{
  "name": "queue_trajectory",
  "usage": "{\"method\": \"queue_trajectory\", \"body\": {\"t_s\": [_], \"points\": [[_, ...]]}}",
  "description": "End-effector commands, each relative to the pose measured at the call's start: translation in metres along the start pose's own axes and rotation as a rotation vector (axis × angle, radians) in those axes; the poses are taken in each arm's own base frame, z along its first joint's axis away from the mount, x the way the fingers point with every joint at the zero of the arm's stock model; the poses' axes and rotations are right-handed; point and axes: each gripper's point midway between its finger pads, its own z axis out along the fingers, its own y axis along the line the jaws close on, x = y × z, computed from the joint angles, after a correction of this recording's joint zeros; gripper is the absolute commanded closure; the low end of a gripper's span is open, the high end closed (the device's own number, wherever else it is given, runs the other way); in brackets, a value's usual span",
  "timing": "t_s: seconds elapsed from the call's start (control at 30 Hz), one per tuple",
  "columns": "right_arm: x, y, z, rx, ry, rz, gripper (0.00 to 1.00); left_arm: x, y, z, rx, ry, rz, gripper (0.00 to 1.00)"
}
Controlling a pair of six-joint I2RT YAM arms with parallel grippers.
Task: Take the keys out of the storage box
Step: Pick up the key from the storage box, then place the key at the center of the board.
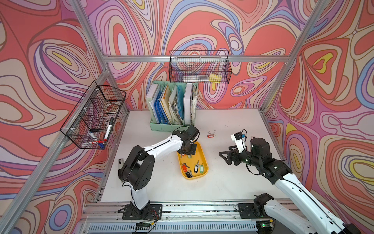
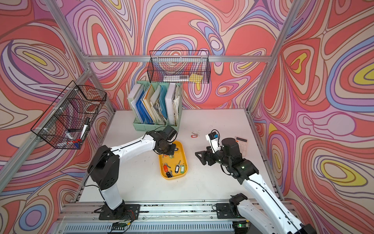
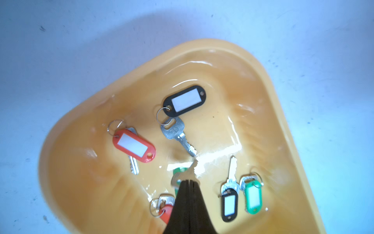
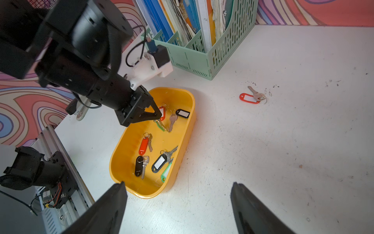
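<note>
Right tool (image 4: 178,183) spread wide above the surface (image 4: 283,152); left tool (image 3: 189,181) pressed together on the green-tagged key (image 3: 193,167) inside the storage box (image 4: 125,160).

Both fingers of the right tool stand far apart and grip nothing, and the yellow storage box lies just ahead of them on the surface. The other keys (image 4: 159,162) lie loose on the box floor, with red, black and green tags; most of them lie in the near end of the box. The left tool reaches down into the far end of the box, where its closed tips pinch the green-tagged key, whose silver blade sticks out past them. A black-tagged key lies just beyond that blade. Farther from both tools, a red-tagged key (image 4: 251,97) lies alone on the surface outside the box. The mint file organiser (image 4: 202,60) stands behind the left tool.
</note>
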Motion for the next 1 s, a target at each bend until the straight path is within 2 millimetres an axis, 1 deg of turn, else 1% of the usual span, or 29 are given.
{"method": "queue_trajectory", "body": {"t_s": [0.0, 0.13, 0.23, 0.27, 0.37, 0.5, 0.6, 0.8, 0.97], "points": [[-0.014, 0.007, -0.007, -0.018, -0.048, -0.031, 0.15, 0.002, -0.009, -0.032, 0.024, -0.027, 0.046, 1.0], [-0.02, 0.01, -0.014, -0.018, -0.081, -0.041, 0.15, -0.013, -0.027, -0.063, 0.069, -0.082, 0.087, 1.0], [-0.027, 0.013, -0.02, -0.022, -0.111, -0.045, 0.15, -0.028, -0.048, -0.078, 0.124, -0.126, 0.121, 1.0], [-0.028, 0.013, -0.021, -0.024, -0.119, -0.045, 0.15, -0.035, -0.056, -0.082, 0.143, -0.14, 0.13, 1.0], [-0.031, 0.014, -0.024, -0.018, -0.129, -0.044, 0.15, -0.049, -0.074, -0.081, 0.185, -0.149, 0.151, 1.0], [-0.032, 0.013, -0.027, -0.007, -0.129, -0.042, 0.15, -0.065, -0.096, -0.065, 0.236, -0.143, 0.169, 1.0], [-0.031, 0.011, -0.028, 0.006, -0.132, -0.042, 0.15, -0.073, -0.105, -0.044, 0.25, -0.124, 0.17, 1.0], [-0.029, 0.008, -0.028, 0.023, -0.132, -0.036, 0.15, -0.085, -0.111, 0.0, 0.227, -0.104, 0.175, 1.0], [-0.025, 0.006, -0.028, 0.035, -0.121, -0.029, 0.15, -0.094, -0.113, 0.032, 0.203, -0.102, 0.18, 1.0]]}}
